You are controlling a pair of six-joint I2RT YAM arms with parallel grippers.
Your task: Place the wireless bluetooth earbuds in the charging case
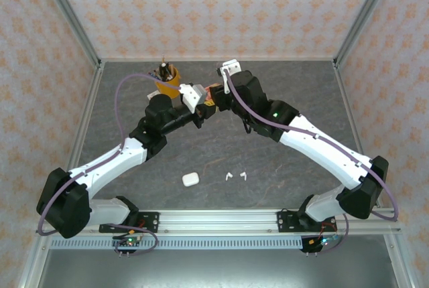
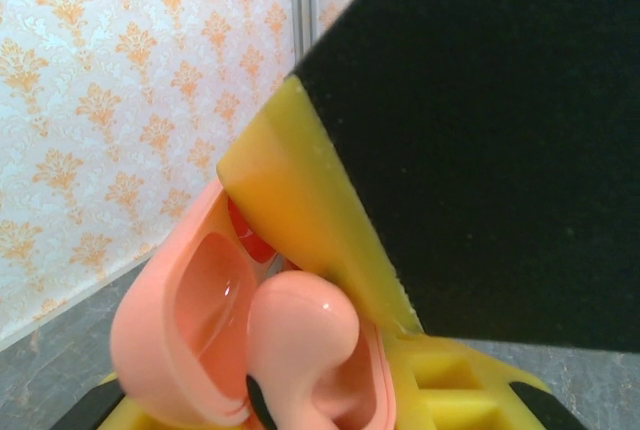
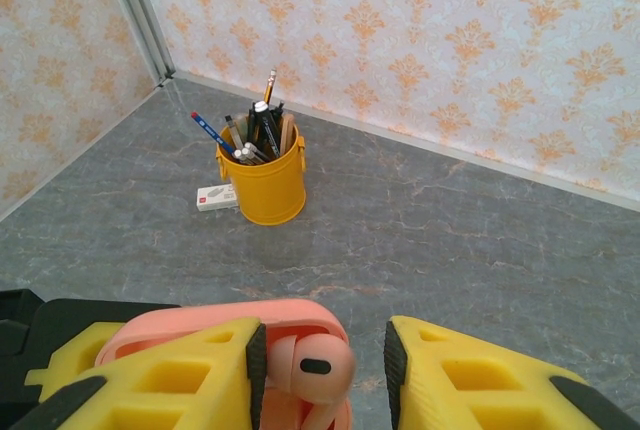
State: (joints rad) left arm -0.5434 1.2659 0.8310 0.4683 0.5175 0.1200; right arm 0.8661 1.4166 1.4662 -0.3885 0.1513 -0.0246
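Above the far middle of the grey surface, my left claw grips an open salmon-pink rounded charging case, a salmon-pink stemmed earbud sitting inside between the fingers of my released right claw.

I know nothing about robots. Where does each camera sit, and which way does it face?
Top external: above and behind, facing down onto the table; both arms show.
Left wrist: on the left arm, facing the wall past a pink case; its yellow fingers show.
Right wrist: on the right arm, facing a pen cup; its fingers show.
Shared: both wrist views see the pink case.
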